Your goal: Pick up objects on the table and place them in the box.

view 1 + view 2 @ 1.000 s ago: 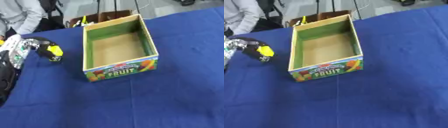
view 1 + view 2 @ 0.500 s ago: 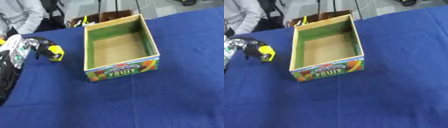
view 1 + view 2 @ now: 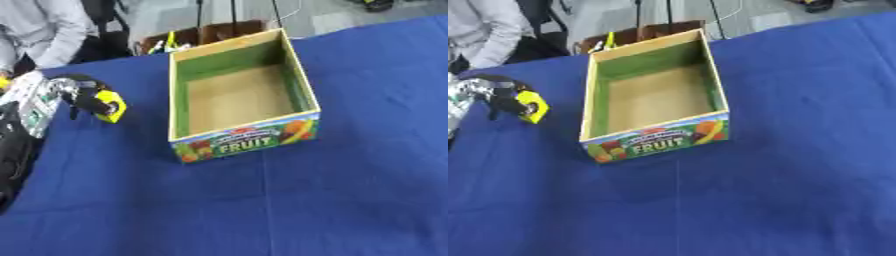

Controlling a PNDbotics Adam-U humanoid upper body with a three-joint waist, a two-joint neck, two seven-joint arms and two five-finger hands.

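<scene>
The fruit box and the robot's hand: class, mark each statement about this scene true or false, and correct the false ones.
1. The box is empty. True.
2. The left hand holds a yellow object. True.
3. The yellow object lies inside the box. False: it is left of the box, outside it, in the hand.
4. The tablecloth is red. False: it is blue.
5. The box lies on its side. False: it stands upright, open at the top.
</scene>
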